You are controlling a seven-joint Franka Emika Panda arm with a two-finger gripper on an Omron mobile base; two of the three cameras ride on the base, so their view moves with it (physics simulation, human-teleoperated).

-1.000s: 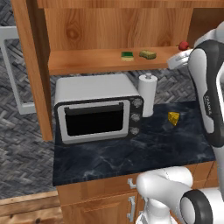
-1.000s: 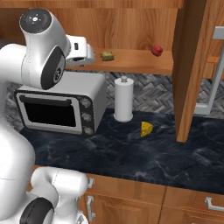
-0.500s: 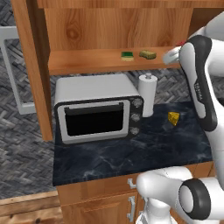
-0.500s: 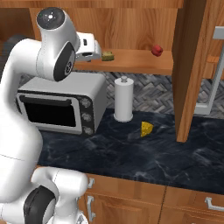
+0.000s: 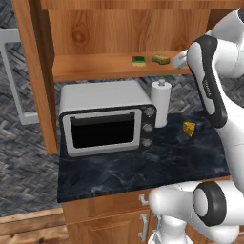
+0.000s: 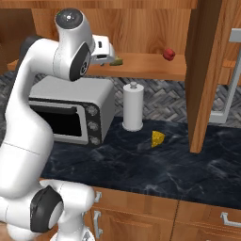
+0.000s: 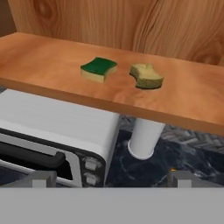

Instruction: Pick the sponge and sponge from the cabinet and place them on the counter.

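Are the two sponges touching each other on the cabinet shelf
No, in the hand view the green-topped sponge and the olive sponge lie side by side on the shelf with bare wood between them.

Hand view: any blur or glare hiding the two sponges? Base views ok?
Hand view: soft overall, but the green-topped sponge and the olive sponge read clearly on the cabinet shelf, each with a faint contact shadow and no glare. Left base view: even flat light, both sponges small but distinct. Right base view: sharp, but the arm covers most of the sponges.
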